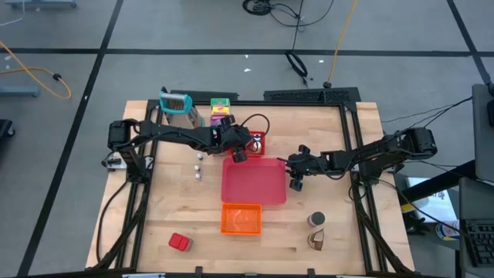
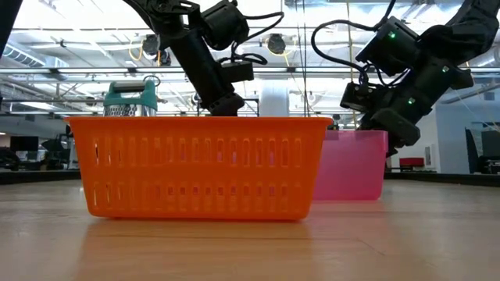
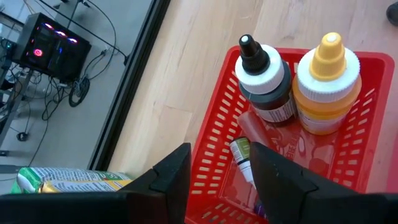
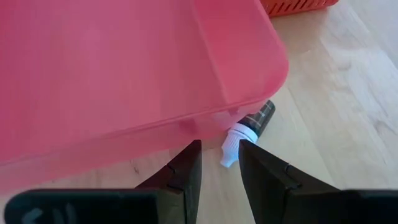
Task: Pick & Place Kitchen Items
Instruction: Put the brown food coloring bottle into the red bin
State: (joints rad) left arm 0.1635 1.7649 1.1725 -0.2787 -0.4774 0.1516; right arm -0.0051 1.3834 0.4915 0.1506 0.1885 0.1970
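Now, the scene by parts:

Small bottle: a dark little bottle with a white nozzle lies on its side on the table, tucked against the corner of the pink tray.
Right gripper: hovers just above that bottle, fingers narrowly apart, nothing between them.
Red basket: holds a dark squeeze bottle, a yellow squeeze bottle and a small tube lying on the bottom.
Left gripper: poised over the red basket near the tube, fingers narrowly apart, empty as far as I can tell.
Other items: small white jars sit left of the pink tray; a red block lies near the front edge.
Orange basket: sits in front of the pink tray.
Step in hand: probably the reach, each arm lining up on its own item.
Next move: the right gripper likely needs to descend and straddle the bottle, though the tray wall crowds one side.
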